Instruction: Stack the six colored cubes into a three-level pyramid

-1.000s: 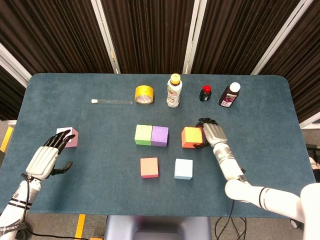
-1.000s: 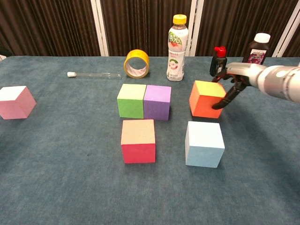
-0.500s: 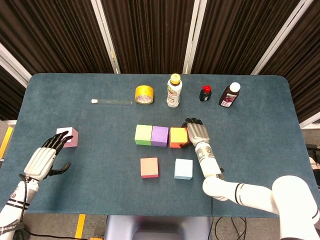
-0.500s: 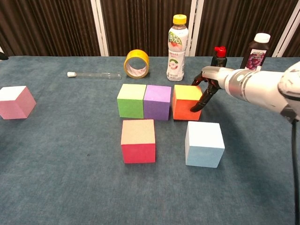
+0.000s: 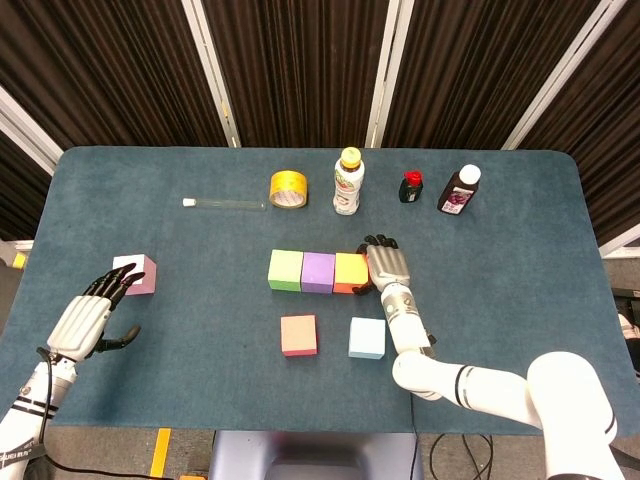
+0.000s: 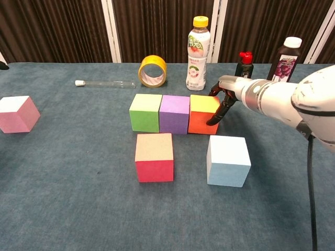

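The orange cube with the yellow top [image 6: 203, 115] sat at the right end of a row on the blue felt worktop [image 6: 78, 209], flush against the purple cube [image 6: 174, 114], which in turn touched the lime-green cube [image 6: 146, 112] on its left. That made a base row of three, running left to right across the middle of the worktop.

The right hand [image 5: 386, 266] lay against the orange cube's right side, dark fingers [image 6: 218, 112] curled round its right face and far corner. It looked to be holding or pressing the cube, though whether it truly gripped I could not tell.

Just near of the row stood the two cubes I judged due for the second level: the red cube with the tan top [image 6: 154, 157] on the near side of the green-purple seam, and the pale blue cube [image 6: 227, 160] near and slightly right of the orange one. The blue cube lay directly near of the right hand, close to that arm, so that hand was much the better placed for it.

The pink cube [image 5: 137, 274] stood well apart at the far left, just beyond the fingertips of the left hand [image 5: 92, 315], which hovered with fingers loosely spread and holding nothing. That cube was clearly the left hand's to fetch.

Along the far side stood a clear tube [image 6: 103, 83], a yellow tape roll [image 6: 153, 71], a drink bottle [image 6: 196, 54] and two small dark bottles [image 6: 264, 60].
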Robot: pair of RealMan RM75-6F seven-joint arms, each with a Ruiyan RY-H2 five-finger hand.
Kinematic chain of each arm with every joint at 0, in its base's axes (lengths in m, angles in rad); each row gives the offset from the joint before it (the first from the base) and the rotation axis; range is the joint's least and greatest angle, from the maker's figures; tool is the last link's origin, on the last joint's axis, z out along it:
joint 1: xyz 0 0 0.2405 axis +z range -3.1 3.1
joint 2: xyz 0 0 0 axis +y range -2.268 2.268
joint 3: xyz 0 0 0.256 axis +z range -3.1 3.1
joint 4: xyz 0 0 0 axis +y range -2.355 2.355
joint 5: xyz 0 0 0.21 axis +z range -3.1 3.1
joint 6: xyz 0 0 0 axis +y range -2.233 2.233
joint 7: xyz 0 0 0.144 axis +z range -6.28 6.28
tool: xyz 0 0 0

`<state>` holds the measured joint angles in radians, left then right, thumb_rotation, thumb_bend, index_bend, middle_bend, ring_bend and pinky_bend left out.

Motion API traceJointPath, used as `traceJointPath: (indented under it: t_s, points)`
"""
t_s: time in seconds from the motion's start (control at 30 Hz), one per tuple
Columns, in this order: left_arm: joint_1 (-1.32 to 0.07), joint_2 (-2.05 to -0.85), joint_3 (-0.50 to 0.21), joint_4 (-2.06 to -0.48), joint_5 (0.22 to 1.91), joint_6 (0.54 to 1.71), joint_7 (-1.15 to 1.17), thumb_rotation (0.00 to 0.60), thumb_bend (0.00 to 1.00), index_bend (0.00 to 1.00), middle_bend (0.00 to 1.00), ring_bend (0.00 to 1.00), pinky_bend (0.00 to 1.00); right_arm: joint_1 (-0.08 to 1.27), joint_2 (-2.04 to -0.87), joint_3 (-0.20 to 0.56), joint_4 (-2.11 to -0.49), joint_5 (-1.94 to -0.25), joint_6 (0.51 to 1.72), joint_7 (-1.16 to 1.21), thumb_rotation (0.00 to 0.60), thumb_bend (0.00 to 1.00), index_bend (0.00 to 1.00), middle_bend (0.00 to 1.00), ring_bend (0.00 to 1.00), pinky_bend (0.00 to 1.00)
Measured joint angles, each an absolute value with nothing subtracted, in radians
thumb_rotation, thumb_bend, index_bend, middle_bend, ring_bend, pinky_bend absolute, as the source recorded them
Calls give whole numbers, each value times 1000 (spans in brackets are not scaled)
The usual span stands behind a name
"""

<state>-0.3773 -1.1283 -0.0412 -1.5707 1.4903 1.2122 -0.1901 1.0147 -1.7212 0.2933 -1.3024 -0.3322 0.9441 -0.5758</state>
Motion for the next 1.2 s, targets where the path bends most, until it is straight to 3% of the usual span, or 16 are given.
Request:
traceJointPath:
  t_s: [1.2]
  points:
    - [-380,-1142,-37,-1541,1499,1202,-228,600,340,93,0,28,130,1016,-1734,317,-1315,-304,969,-646,600,299,430,207,138,174]
